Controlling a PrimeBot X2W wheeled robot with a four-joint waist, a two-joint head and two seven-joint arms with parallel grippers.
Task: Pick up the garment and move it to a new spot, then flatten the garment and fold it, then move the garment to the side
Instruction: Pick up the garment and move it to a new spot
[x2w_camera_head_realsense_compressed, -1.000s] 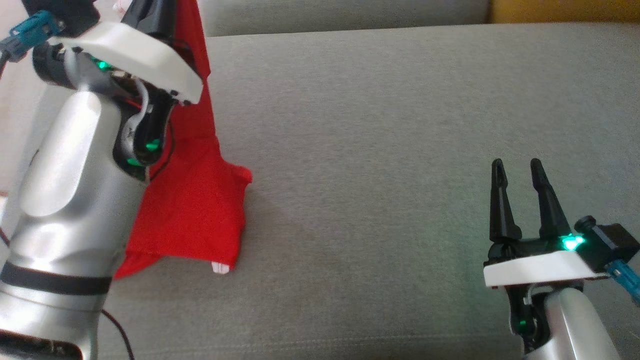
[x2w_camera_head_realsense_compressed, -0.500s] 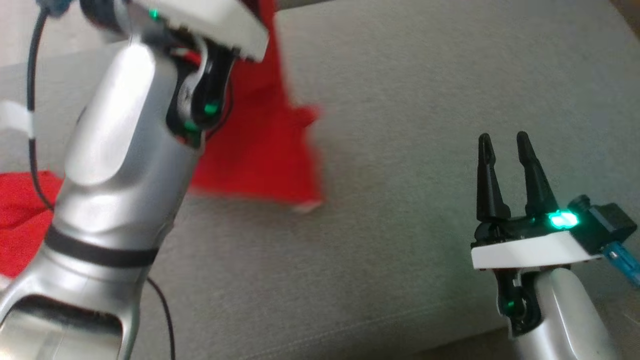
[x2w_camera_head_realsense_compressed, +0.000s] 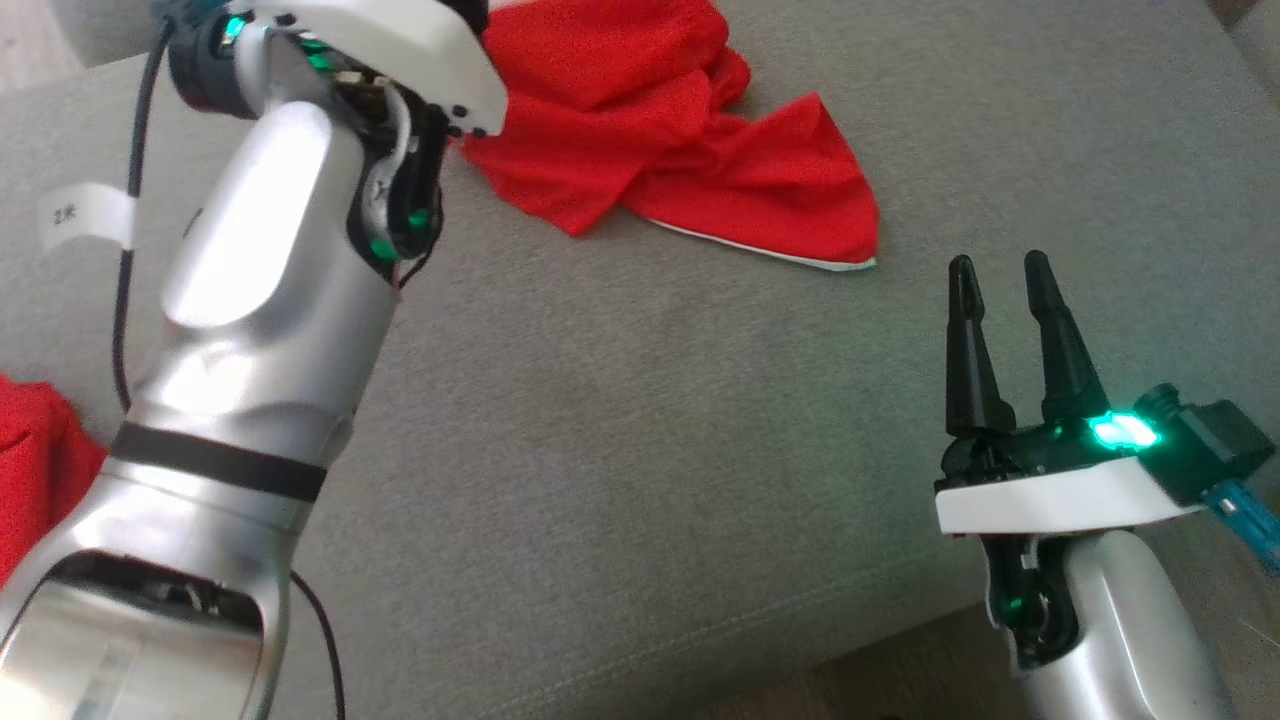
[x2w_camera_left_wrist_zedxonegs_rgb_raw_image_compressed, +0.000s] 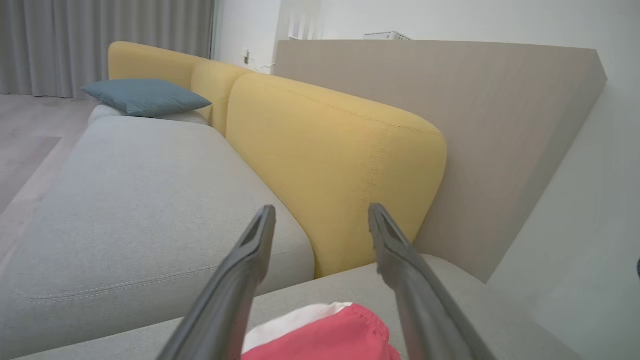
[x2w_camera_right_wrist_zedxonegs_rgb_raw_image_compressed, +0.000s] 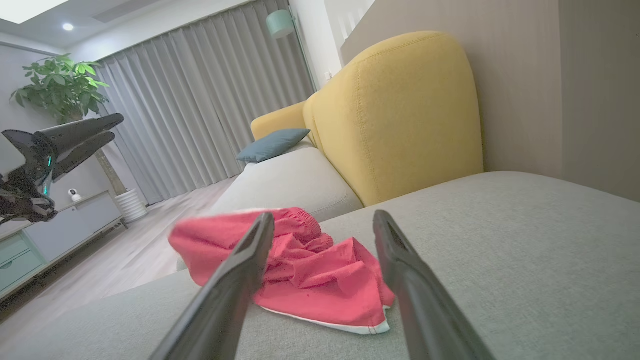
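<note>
The grey sofa seat (x2w_camera_head_realsense_compressed: 650, 450) in the head view bears a crumpled red garment (x2w_camera_head_realsense_compressed: 680, 150) with a white hem, ahead of the right gripper (x2w_camera_head_realsense_compressed: 998, 262), which is spread and empty. In the left wrist view the left gripper (x2w_camera_left_wrist_zedxonegs_rgb_raw_image_compressed: 322, 207) is wide apart and empty, with the garment under it. In the right wrist view the garment lies heaped just beyond the right gripper.

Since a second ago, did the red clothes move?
Yes. The red clothes dropped down: they hung upright over the grey sofa seat, and now they lie crumpled on it.
</note>
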